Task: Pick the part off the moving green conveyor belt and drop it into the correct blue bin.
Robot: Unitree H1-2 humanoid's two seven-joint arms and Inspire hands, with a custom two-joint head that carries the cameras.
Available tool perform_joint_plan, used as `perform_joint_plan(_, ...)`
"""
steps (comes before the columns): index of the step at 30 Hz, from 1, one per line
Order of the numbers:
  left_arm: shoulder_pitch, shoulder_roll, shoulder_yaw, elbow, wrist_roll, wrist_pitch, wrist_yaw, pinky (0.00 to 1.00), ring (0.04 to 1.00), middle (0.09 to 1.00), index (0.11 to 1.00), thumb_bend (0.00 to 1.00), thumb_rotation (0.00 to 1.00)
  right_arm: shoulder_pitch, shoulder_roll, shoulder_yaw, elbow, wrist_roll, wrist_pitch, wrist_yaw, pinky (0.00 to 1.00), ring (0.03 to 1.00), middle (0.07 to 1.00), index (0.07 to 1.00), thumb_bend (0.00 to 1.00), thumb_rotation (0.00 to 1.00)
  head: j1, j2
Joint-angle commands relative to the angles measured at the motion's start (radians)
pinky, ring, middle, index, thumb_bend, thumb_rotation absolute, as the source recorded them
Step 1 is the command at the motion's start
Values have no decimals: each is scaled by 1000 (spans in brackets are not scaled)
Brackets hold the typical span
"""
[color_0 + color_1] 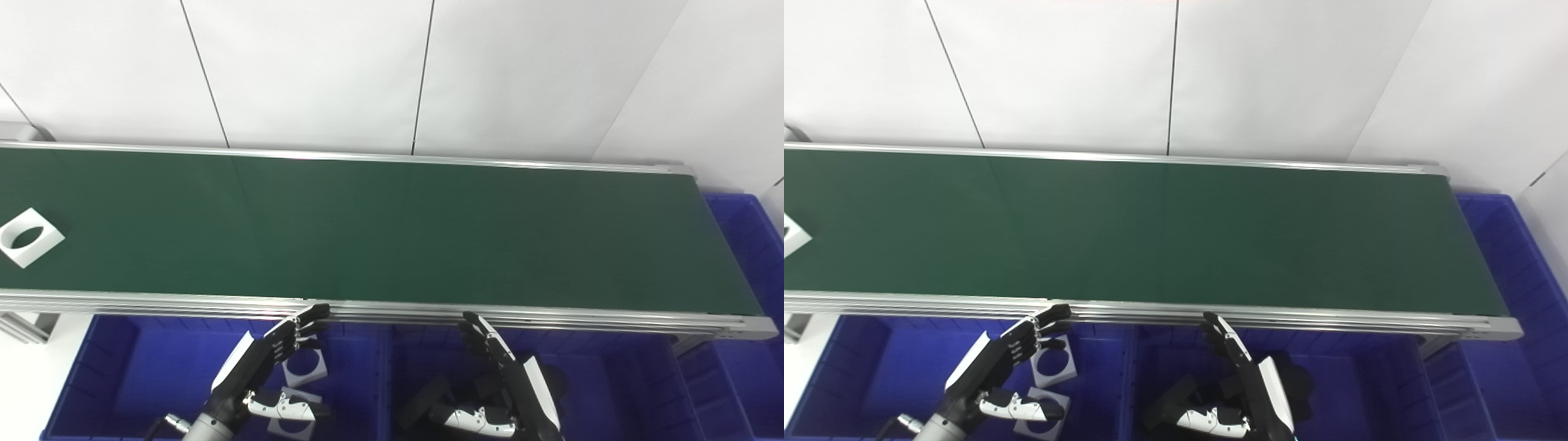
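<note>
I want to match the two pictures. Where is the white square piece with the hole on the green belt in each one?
Left eye view: white part fully visible at the belt's far left.
Right eye view: white part cut off by the left edge, only a corner showing.
Shared landmark: the conveyor belt it lies on.

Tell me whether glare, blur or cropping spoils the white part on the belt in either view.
Left eye view: white part sharp and whole on the belt, even light, no glare. Right eye view: same part cut by the left edge, only a corner shows. Both hands look crisp.
</note>
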Motion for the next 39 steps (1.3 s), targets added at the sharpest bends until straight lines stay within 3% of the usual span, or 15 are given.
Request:
perform_joint_plan(1,-17,2,4,-16,2,-45,8,748,842,891,866,873,186,-3,4,-5,-17,6,-46,-8,797,841,866,914,891,380,0,1)
perform_joint_plan(39,-25,1,1,-8,4,-45,7,755,847,889,871,872,177,-14,0,-5,3,9,-55,-2,809,846,868,922,887,376,3,-3)
